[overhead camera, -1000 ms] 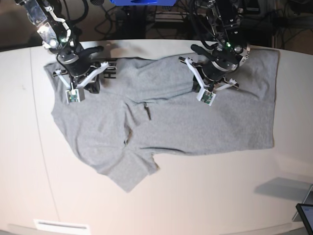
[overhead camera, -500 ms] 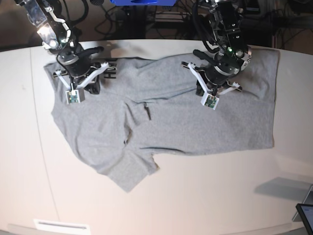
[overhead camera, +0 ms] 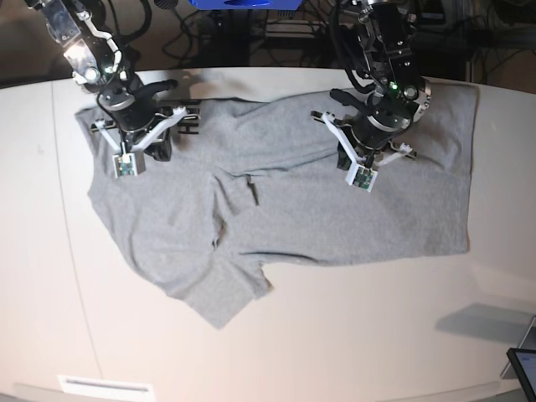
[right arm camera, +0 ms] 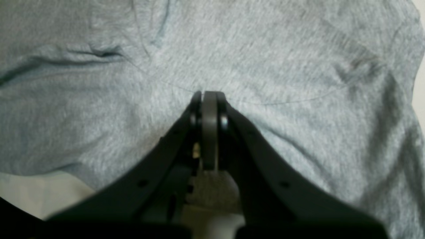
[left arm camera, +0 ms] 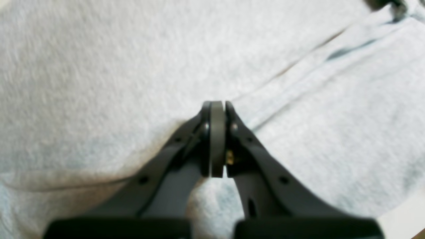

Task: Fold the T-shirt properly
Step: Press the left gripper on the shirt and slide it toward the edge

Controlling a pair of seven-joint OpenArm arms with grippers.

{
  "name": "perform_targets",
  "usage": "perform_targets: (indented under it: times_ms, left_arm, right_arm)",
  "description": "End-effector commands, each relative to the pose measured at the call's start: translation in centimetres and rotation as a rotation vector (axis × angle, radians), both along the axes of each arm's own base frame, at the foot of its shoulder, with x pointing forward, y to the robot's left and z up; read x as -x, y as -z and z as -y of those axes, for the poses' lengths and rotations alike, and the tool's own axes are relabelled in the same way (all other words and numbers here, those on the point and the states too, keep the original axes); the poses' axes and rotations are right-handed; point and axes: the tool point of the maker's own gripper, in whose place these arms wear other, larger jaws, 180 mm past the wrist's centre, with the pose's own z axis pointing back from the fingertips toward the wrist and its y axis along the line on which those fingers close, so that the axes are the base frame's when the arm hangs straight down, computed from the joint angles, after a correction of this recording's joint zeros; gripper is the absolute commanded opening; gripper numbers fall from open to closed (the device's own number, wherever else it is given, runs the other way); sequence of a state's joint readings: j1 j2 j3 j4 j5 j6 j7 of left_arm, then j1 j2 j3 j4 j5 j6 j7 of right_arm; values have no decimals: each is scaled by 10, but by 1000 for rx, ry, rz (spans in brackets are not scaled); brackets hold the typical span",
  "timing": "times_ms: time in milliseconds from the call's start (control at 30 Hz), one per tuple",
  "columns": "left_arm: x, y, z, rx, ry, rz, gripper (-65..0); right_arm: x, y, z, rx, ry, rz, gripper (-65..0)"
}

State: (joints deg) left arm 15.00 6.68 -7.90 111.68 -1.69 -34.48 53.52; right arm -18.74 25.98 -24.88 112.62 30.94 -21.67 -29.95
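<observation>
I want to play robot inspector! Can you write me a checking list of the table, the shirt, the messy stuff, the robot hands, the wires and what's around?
Surface: pale table, bare along its near side.
Job's things: grey T-shirt spread out, rumpled, one sleeve pointing to the near edge.
Clutter: nothing seen on the table.
Grippers: left gripper shut, right gripper shut; both are over the cloth, a pinch cannot be told.
Cables: dark wires behind the table.
Surroundings: blue object at the back, a screen corner.

From overhead we look down on the whole table point(overhead camera: 335, 335); both wrist views sit close behind their pincers, sharing grey T-shirt point(overhead camera: 293, 218) fabric and bits of pale table.
</observation>
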Motion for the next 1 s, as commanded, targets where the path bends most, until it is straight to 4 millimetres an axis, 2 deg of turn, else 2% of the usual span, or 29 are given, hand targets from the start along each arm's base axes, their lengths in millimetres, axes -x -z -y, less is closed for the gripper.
perform_targets:
  times_ms: [0, 200, 333, 533, 700, 833, 967]
  left_arm:
    - [-1, -6, 2, 12, -3, 25, -650]
    - [11, 1, 0, 15, -12, -5, -650]
    - [12, 2, 0, 12, -12, -9, -650]
    - [2, 2, -3, 10, -13, 1, -650]
    - [-3, 20, -7, 15, -11, -43, -650]
    - [-4, 22, -27, 10, -76, -43, -650]
    - [-16, 13, -38, 1, -102, -12, -650]
  right_arm:
    - [-6, -9, 1, 0, 1, 41, -649]
    - [-7, -10, 1, -1, 3, 44, -649]
    - [-7, -10, 1, -2, 3, 43, -649]
    - [-6, -9, 0, -3, 0, 40, -649]
    - [-4, -8, 0, -3, 0, 34, -649]
    - [-2, -6, 2, -1, 4, 28, -649]
    - [-1, -6, 1, -2, 3, 28, -649]
